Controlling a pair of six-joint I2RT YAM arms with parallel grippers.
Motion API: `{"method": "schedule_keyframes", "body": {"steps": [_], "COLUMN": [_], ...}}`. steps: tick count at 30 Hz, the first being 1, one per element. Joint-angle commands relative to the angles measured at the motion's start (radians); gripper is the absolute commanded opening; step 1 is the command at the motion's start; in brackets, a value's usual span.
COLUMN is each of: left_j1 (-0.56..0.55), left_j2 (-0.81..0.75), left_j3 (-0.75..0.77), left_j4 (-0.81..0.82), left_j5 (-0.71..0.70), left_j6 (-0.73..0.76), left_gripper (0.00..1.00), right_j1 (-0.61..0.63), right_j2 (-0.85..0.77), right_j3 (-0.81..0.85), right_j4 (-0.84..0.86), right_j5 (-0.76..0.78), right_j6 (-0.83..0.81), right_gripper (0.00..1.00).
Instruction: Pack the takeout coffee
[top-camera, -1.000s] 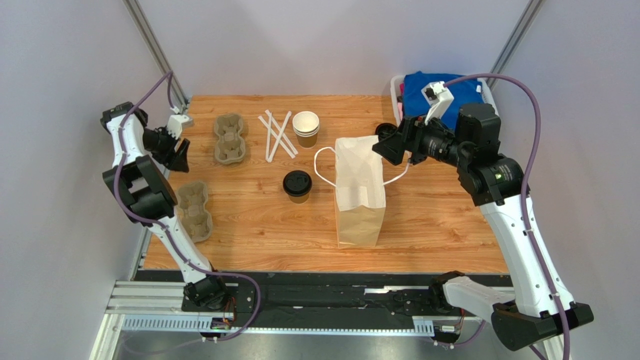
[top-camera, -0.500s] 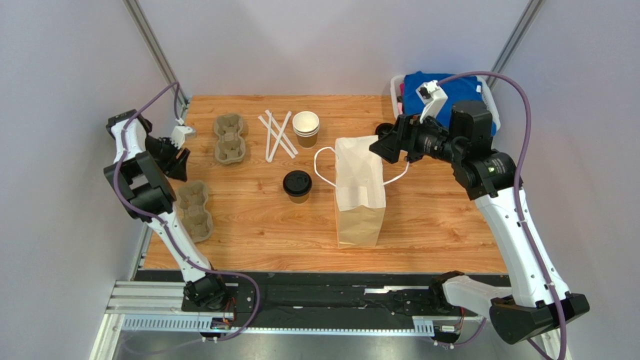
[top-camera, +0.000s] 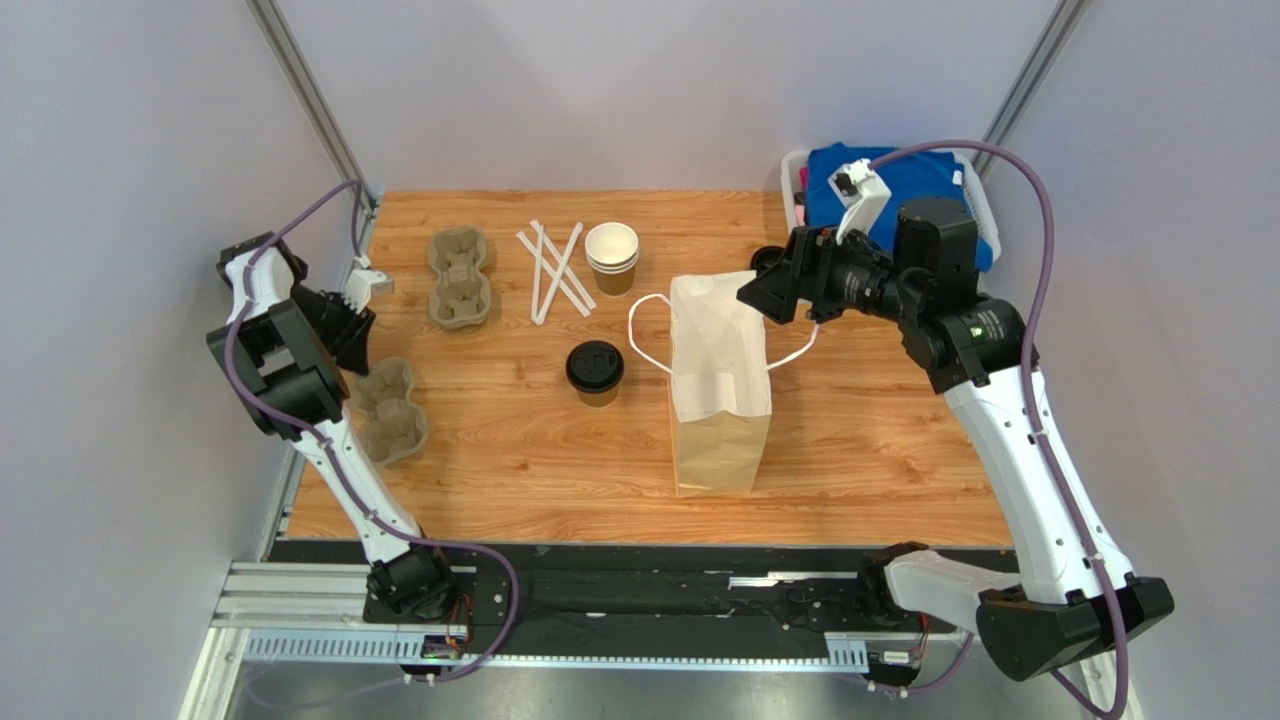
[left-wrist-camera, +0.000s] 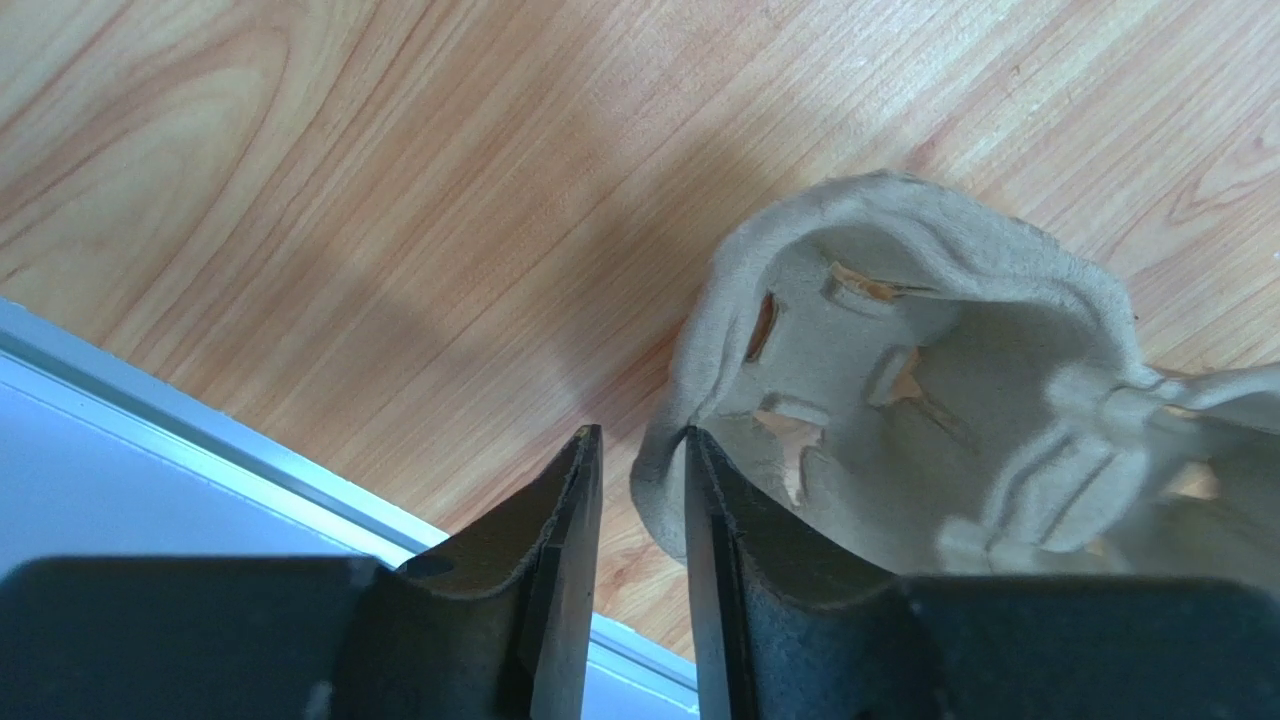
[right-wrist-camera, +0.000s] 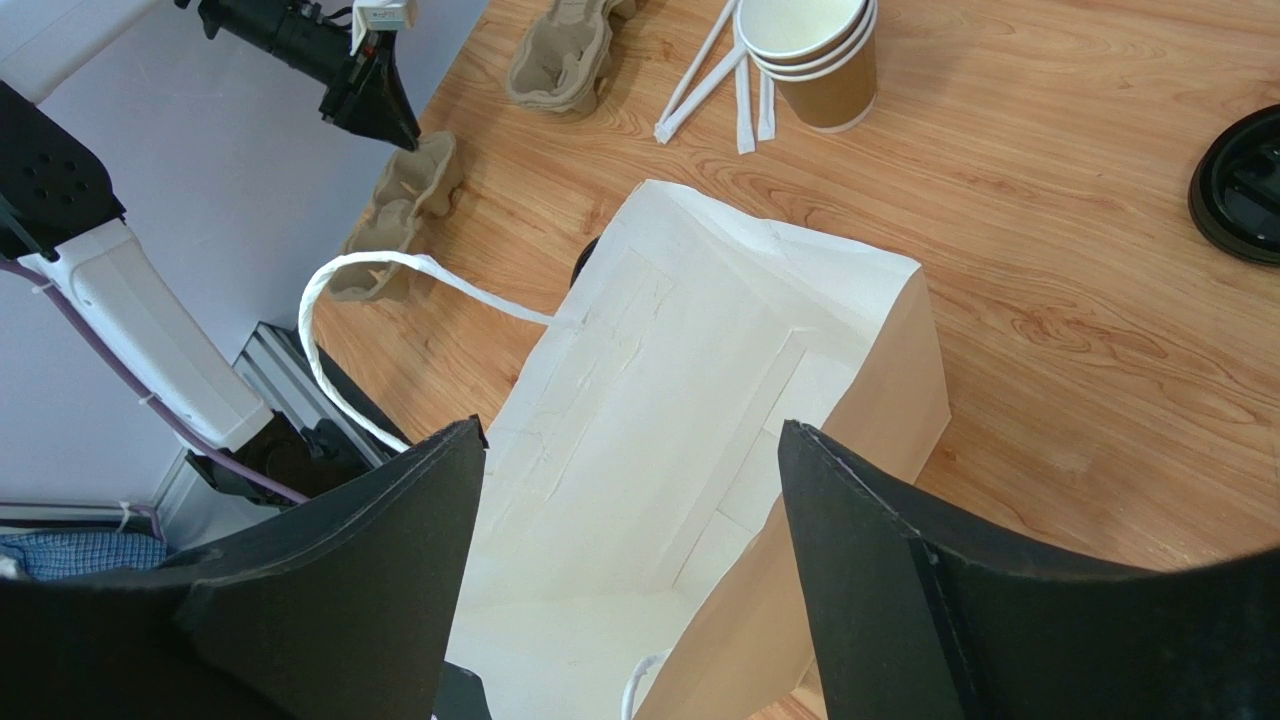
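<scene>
Kraft takeout coffee (top-camera: 595, 374), well apart from left fingers (left-wrist-camera: 556, 585) and right fingers (right-wrist-camera: 361, 585)

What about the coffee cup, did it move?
No. The takeout coffee sits in the same spot beside the paper bag as before.

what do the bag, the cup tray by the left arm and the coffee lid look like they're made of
The bag looks like paper: matte, pale, with sharp fold creases. The tray is probably moulded pulp: grey-beige, rough, with fibrous edges. The lid is black and smooth, probably plastic, though it is too small to be sure.
</scene>
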Motion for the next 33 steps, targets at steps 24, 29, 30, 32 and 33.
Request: {"method": "schedule_keyframes", "body": {"steps": [24, 29, 30, 32, 33], "left_j1": [0.008, 0.002, 0.002, 0.000, 0.002], "left_j2": [-0.018, -0.038, -0.040, -0.040, -0.044], "left_j3": [-0.031, -0.029, -0.022, -0.008, 0.000], "left_j4": [-0.218, -0.216, -0.219, -0.242, -0.258], "left_j5": [0.069, 0.078, 0.077, 0.084, 0.087], "left_j6": [0.104, 0.148, 0.156, 0.211, 0.238], "left_gripper": [0.56, 0.62, 0.63, 0.64, 0.66], "right_j1": [-0.009, -0.011, -0.011, -0.011, -0.011], "right_j2": [0.015, 0.020, 0.021, 0.021, 0.023], "right_j3": [0.032, 0.030, 0.030, 0.028, 0.030], "right_j4": [0.025, 0.028, 0.028, 0.031, 0.031], "right_j5": [-0.025, -0.029, -0.031, -0.034, -0.034], "right_j6": [0.015, 0.023, 0.024, 0.027, 0.029], "right_gripper": [0.77, 0.77, 0.77, 0.77, 0.77]}}
